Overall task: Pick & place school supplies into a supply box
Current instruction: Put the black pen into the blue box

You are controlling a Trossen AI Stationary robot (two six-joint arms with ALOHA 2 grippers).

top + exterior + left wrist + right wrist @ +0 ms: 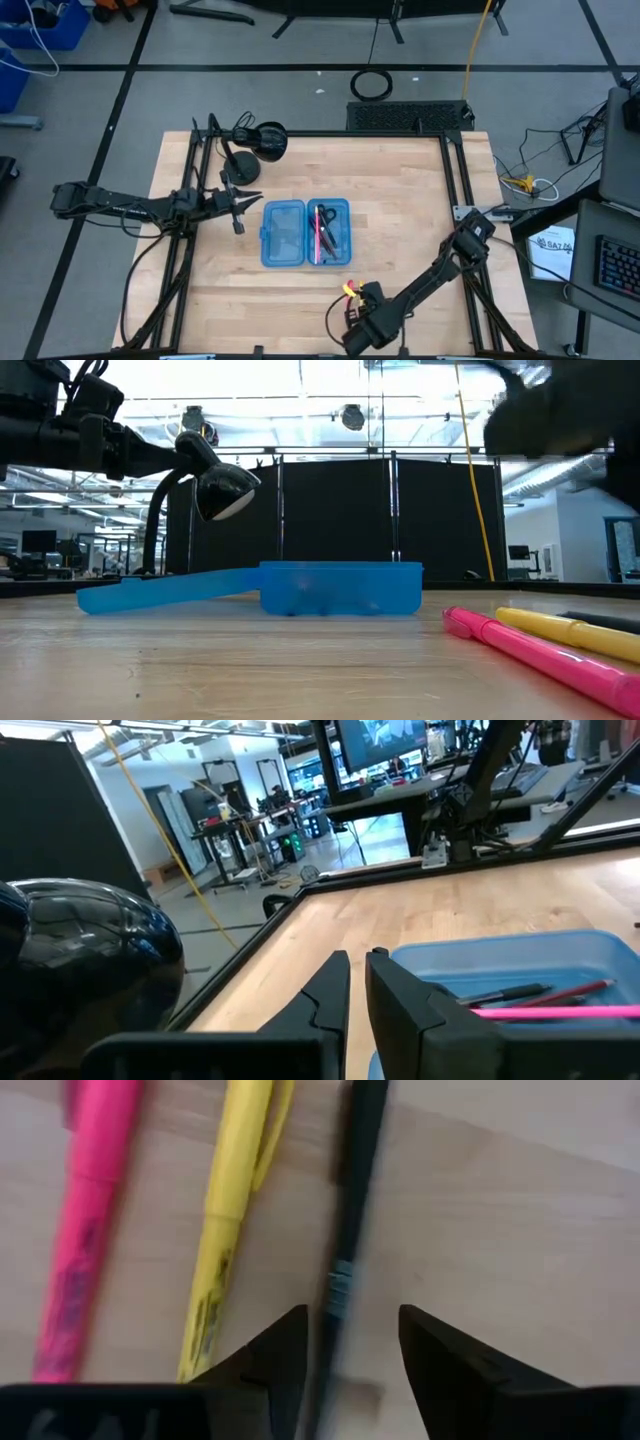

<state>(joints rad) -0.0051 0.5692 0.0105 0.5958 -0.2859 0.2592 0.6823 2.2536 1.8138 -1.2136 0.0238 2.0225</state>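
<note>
I find several pens already in the supply box (305, 233); pink marker (85, 1230), yellow marker (228, 1220) and black pen (352, 1210) remain on the table (400, 200). My right pincer (350, 1355) is spread over the black pen; my left pincer (358, 995), nearly pressed together, holds nothing

table (400, 200): wood | on it: blue case (305, 233), lamp (262, 140), pink marker (545, 657), yellow marker (575, 632)

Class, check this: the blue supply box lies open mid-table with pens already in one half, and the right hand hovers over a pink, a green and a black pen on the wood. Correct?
One slip: the middle pen is yellow, not green, as the right wrist view shows. The rest stands: the blue supply box lies open with pens inside, and the right hand hovers over the pink pen, the yellow one and the black pen.
</note>
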